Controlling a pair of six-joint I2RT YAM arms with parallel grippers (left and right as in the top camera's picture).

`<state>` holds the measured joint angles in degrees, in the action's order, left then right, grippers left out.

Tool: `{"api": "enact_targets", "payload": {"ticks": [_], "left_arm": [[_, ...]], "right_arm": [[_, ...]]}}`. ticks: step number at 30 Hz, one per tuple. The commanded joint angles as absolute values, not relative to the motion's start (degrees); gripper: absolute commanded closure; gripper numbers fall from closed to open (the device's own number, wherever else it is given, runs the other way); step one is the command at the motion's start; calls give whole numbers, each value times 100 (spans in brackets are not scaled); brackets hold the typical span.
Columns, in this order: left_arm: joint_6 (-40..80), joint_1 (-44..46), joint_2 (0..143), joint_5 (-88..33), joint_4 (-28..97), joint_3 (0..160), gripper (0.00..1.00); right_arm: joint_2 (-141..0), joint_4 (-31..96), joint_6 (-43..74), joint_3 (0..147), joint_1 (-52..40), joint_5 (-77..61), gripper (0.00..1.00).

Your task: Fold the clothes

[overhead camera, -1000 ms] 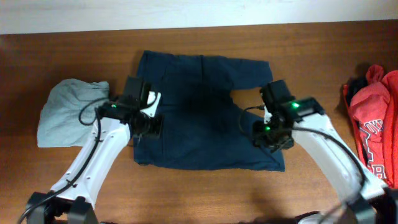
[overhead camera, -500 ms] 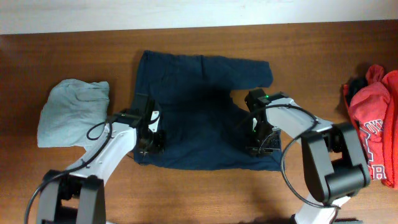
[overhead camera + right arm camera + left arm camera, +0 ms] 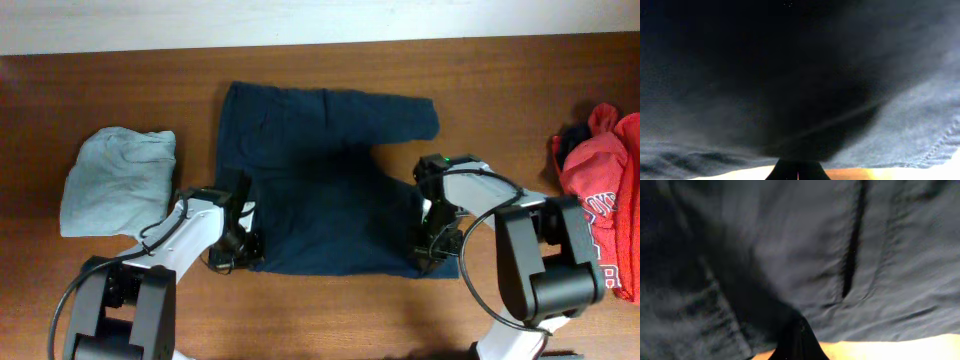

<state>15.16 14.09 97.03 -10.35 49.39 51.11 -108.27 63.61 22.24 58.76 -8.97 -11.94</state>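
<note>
Dark navy shorts (image 3: 320, 190) lie flat in the middle of the wooden table. My left gripper (image 3: 233, 254) is at their near left corner and my right gripper (image 3: 431, 254) at their near right corner. In the left wrist view the fingers (image 3: 797, 332) are pressed together where the navy fabric (image 3: 790, 240) ends at its hem. In the right wrist view the fingers (image 3: 798, 169) are likewise together at the edge of the fabric (image 3: 790, 65). Both look shut on the near hem.
A folded grey garment (image 3: 115, 180) lies at the left of the shorts. A pile of red clothes (image 3: 600, 200) sits at the right edge. Bare wooden table (image 3: 320, 310) runs along the front.
Both grippers have moved from the middle of the shorts' sides toward me, down to the near hem corners. The shorts have barely shifted.
</note>
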Motion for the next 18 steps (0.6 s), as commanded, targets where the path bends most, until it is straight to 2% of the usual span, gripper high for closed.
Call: {"api": "enact_targets", "payload": {"ticks": [1,7,13,16,17,18], "left_arm": [[1734,1387,9760,-1175,5181,4995,99],[1732,1387,9758,-1181,5655,4995,99],[1719,1387,9636,-1177,5878,5004,100],[1640,1387,9424,-1114,5754,5135,99],[1525,1387,9308,-1100,5669,5240,99],[1466,1387,9236,-1066,5605,5304,99]], "right_arm": [[-10930,6259,2298,5301,-746,-1249,96],[-10215,6263,2239,5159,-753,-1389,96],[-8565,6213,2084,5168,-742,-1417,95],[-7920,5756,1997,5168,-742,-1422,89],[-7706,5478,1975,5168,-742,-1417,80],[-7601,5282,1975,5168,-742,-1417,78]]}}
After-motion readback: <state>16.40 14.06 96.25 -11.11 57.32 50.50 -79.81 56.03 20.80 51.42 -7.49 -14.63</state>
